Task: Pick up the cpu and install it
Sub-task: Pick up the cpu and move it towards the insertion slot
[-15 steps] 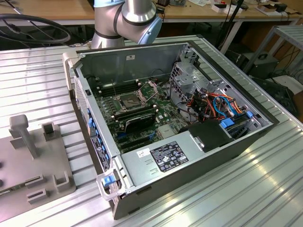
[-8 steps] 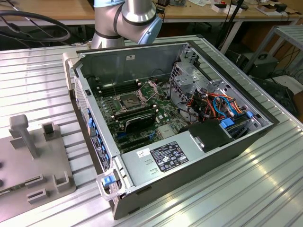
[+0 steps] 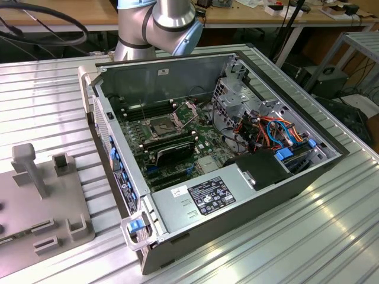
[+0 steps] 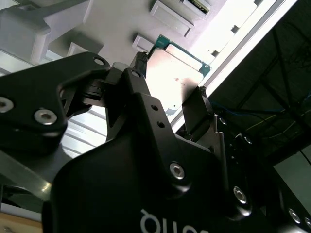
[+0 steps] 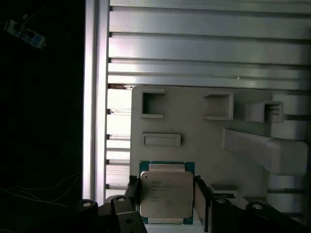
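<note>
Over the grey fixture plate [image 5: 194, 126] on the ribbed counter [image 5: 204, 48], in the first wrist view, the pincer [image 5: 167, 198] grips the cpu [image 5: 166, 191] by two opposite edges.

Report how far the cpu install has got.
Done: the gripper is shut on the cpu, on opposite edges in both wrist views. In hand: the cpu, over the grey fixture plate; lifted clear. Left: seating it; the motherboard socket in the exterior view looks open and unfilled.

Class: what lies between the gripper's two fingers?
The cpu, held at its edges by the gripper, as both wrist views show.
</note>
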### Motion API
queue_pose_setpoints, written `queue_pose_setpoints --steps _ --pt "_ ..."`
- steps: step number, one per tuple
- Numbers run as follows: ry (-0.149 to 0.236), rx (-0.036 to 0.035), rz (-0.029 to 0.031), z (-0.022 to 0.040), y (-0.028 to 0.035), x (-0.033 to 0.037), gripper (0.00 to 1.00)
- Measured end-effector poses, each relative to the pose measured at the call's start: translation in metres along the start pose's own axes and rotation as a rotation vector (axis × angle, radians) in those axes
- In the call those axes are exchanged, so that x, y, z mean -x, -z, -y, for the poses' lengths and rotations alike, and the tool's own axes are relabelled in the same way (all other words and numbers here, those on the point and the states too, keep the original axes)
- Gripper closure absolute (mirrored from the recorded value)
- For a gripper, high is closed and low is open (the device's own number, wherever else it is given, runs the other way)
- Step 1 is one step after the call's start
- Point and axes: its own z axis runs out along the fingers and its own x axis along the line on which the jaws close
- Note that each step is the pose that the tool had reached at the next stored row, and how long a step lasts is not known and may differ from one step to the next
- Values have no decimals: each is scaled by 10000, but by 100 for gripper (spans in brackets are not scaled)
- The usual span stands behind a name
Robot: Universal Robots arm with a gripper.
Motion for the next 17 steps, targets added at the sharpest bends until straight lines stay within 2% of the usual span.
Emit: queue_pose_setpoints --steps 6,12,14,17 --pt "0 0 1 0 67 0 45" --pt "0 0 1 0 103 1 45" --pt "0 0 0 1 154 1 45" --pt "1 -2 -3 1 156 5 45"
